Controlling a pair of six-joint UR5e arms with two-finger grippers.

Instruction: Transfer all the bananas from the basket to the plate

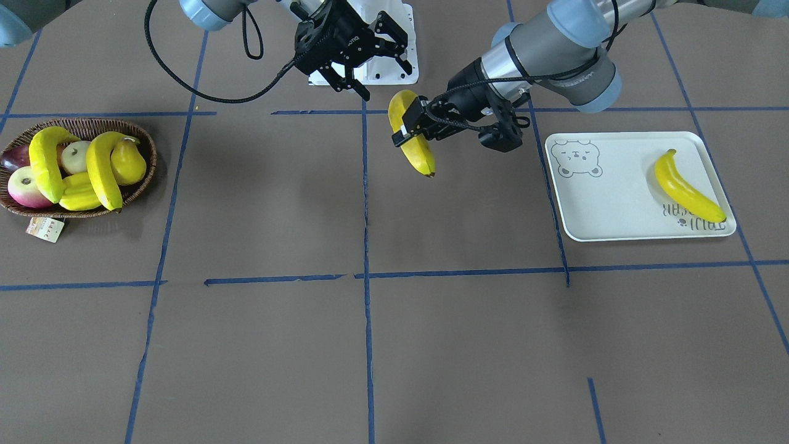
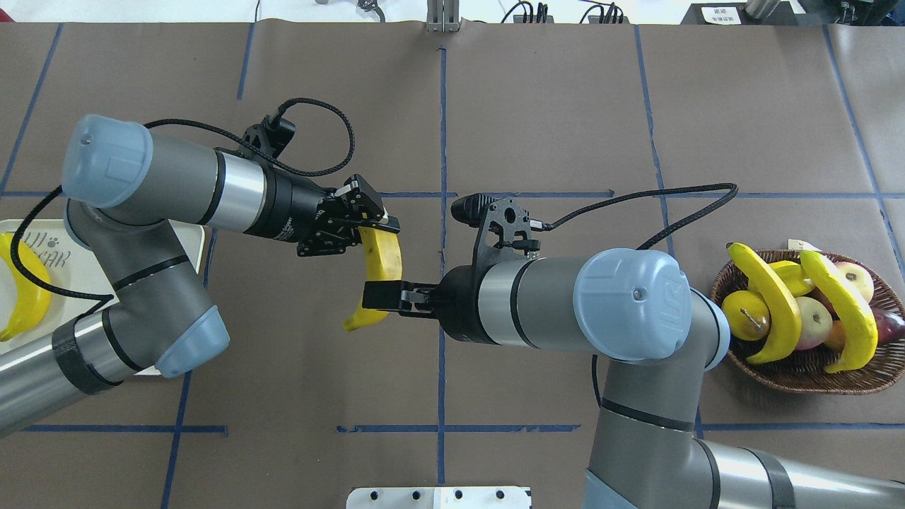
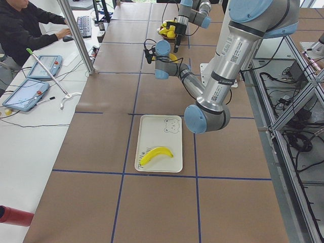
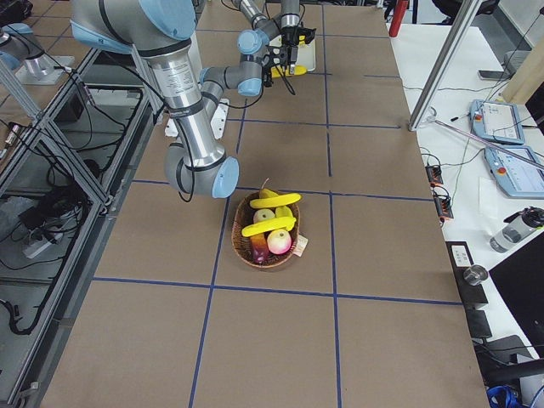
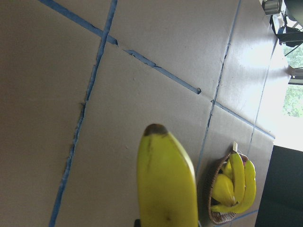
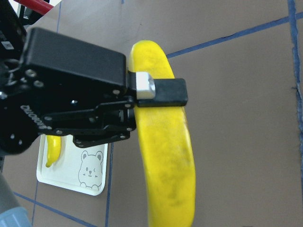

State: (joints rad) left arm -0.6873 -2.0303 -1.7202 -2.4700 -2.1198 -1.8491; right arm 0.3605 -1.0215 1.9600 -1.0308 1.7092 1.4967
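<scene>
The left gripper (image 1: 412, 128) pinches a banana (image 1: 420, 155) above the surface, top middle. The right gripper (image 1: 385, 80) is spread wide beside it. Another banana (image 1: 684, 188) lies on the plate (image 1: 616, 213), right. Two bananas (image 1: 102, 166) lie in the basket (image 1: 147, 176), left.

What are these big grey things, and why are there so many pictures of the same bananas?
They are two robot arms with pinchers called grippers. Six cameras photograph one moment: one facing the robot, one above and behind it, one at each table end, and one on each wrist. On the brown table sit a basket holding two bananas among other fruit, and a white plate with one banana. The left gripper pinches a fourth banana in the air. The right gripper beside it is open.
</scene>
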